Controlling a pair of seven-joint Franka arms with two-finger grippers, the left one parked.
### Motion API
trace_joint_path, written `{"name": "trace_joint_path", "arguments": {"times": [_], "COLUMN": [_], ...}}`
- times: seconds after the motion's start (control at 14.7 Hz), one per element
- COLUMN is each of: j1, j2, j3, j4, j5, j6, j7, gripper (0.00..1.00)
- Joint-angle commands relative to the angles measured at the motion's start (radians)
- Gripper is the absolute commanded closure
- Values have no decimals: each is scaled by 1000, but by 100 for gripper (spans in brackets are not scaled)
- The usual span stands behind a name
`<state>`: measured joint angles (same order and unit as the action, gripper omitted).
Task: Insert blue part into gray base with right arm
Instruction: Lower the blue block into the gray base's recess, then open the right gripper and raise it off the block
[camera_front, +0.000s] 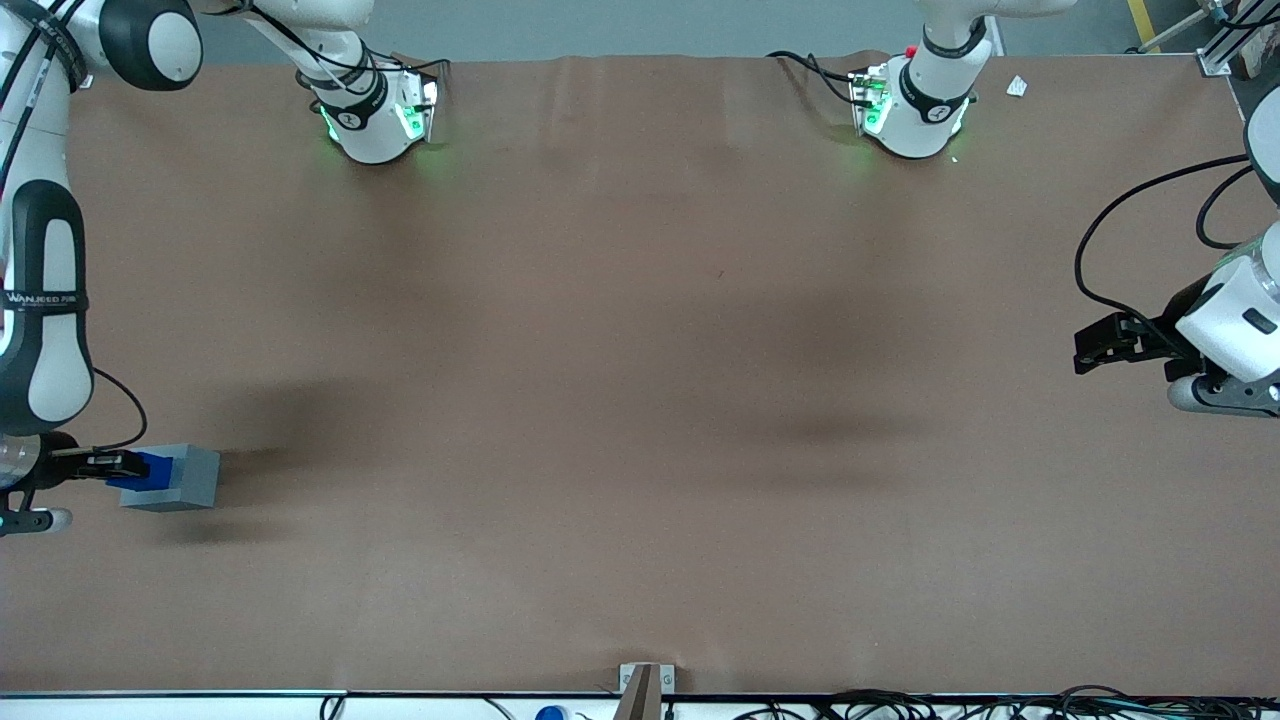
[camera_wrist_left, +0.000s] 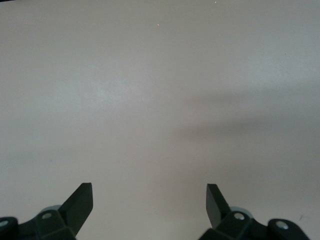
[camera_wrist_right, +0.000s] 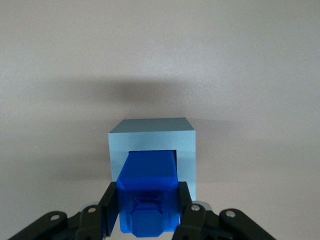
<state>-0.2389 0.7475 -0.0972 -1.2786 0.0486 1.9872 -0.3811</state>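
Front view: brown table (camera_front: 640, 400), largest; right arm (camera_front: 40, 300) at the working end; gray base (camera_front: 180, 480) on the table near the front camera's side; gripper (camera_wrist_right: 148, 210) over it, fingers (camera_wrist_right: 111, 207) clenched on blue part (camera_wrist_right: 148, 192), lower end inside the base's recess.

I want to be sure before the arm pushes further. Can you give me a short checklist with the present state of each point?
1. Gripper shut on the blue part, jaws on both its sides: ok.
2. Blue part's leading end inside the recess of the gray base: ok.
3. Blue part centred between the recess walls: ok in the right wrist view.
4. Blue part fully seated: not ok, much of it sticks out.
5. Gray base flat on the table, at the working arm's end: ok.
6. Base fixed against sliding: cannot tell.
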Motion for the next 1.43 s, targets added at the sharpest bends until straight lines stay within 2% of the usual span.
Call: {"name": "trace_joint_path", "arguments": {"times": [0.0, 0.27, 0.55, 0.75, 0.95, 1.09, 1.36], "j1": [-28, -14, 10, 62, 116, 167, 272], "j2": [13, -61, -242, -367, -479, -563, -692], "j3": [19, 19, 21, 19, 17, 19, 20], "j4": [19, 13, 1, -13, -33, -63, -159], "j5": [49, 56, 59, 54, 40, 1, -12], "j6": [13, -23, -258, -375, -464, -540, -570], "j7": [-8, -4, 94, 215, 263, 358, 474], "gripper": [0, 0, 0, 0, 0, 0, 0]}}
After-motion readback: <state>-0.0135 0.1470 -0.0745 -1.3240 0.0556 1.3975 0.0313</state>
